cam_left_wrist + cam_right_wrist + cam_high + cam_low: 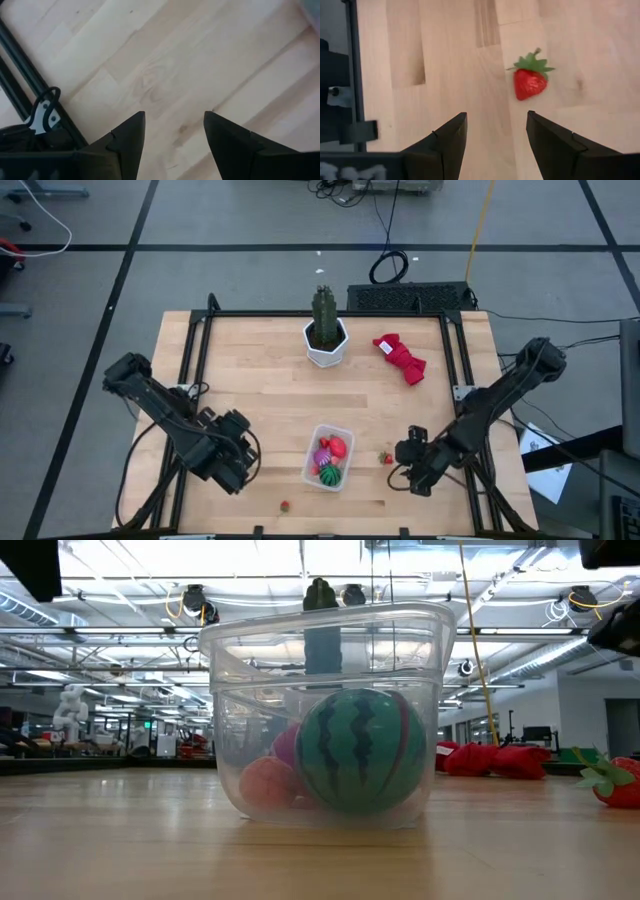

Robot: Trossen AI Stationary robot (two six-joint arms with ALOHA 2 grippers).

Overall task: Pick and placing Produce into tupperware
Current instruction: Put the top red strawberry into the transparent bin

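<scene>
Right gripper (413, 463) hovered low over the table (260, 395), near its front edge on the right side. Its two dark fingers (449, 145) stood apart with nothing between them but bare wood. A toy strawberry (530, 82) lay on the boards just ahead of the fingertips, off toward one finger and not touching either; green leaves up, red body clear. From above, the same strawberry (385, 457) sat between that gripper and the tupperware (329, 457), close to both.

Left gripper (238, 463) hung over the front left part of the table, well apart from the container. Fingers (127, 145) parted, empty, only plain wood showing past them.

Tupperware stood near the middle front of the table, open-topped. Inside it: a green striped ball (360, 750) against the near wall, a larger red piece (338, 446), a pinkish-purple piece (323, 457). At table height, an orange-pink rounded shape (268, 783) also showed through the clear wall beside the ball; could not tell what it was.

One small red bit (285, 505) lay loose near the front edge, between the left gripper and the container, outside it.

Farther back: cactus in a white pot (325, 332) and a red cloth bundle (400, 358).
</scene>
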